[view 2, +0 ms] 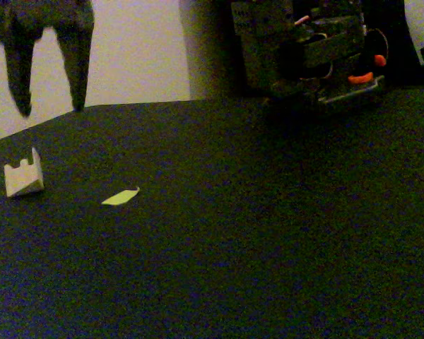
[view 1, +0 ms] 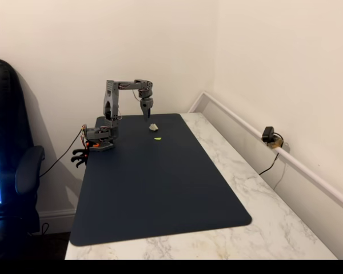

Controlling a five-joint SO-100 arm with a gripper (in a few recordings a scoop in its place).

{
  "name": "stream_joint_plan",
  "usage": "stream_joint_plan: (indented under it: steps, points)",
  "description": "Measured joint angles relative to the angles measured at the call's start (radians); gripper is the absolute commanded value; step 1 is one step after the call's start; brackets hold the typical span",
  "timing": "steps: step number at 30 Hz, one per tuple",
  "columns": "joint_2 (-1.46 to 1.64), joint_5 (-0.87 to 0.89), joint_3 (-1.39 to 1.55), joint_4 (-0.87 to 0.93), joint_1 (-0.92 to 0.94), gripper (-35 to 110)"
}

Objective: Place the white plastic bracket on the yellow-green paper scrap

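Note:
The white plastic bracket (view 1: 153, 127) (view 2: 23, 176) lies on the dark mat near its far edge, an off-white notched lump. The yellow-green paper scrap (view 1: 158, 138) (view 2: 120, 197) lies flat on the mat a short way from it, closer to the camera in the wide fixed view; the two do not touch. My gripper (view 1: 146, 116) (view 2: 49, 107) hangs above and a little behind the bracket, pointing down. Its two fingers (view 2: 75, 70) stand apart with nothing between them.
The dark blue mat (view 1: 160, 194) covers most of a white marble table (view 1: 263, 188). The arm's base (view 1: 100, 137) (view 2: 318, 56) is clamped at the mat's far left corner. A black chair (view 1: 14, 171) stands left of the table, and a small camera (view 1: 270, 137) sits on the wall rail.

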Motion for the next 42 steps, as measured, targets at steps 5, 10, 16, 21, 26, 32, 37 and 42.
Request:
stream_joint_plan:
  steps: [5,10,16,21,26,32,37,42]
  points:
    - [-0.15,-0.011,-0.12,-0.009,0.002,38]
    - [-0.333,-0.034,-0.339,0.071,0.002,39]
    - [-0.488,-0.038,-0.606,0.172,0.002,40]
    - [-0.548,-0.029,-0.723,0.238,-0.003,40]
    - [-0.566,-0.014,-0.744,0.258,-0.017,41]
    - [-0.568,0.006,-0.73,0.253,-0.028,41]
    - [-0.568,0.009,-0.647,0.199,-0.028,41]
    - [-0.568,0.009,-0.603,0.149,-0.028,41]
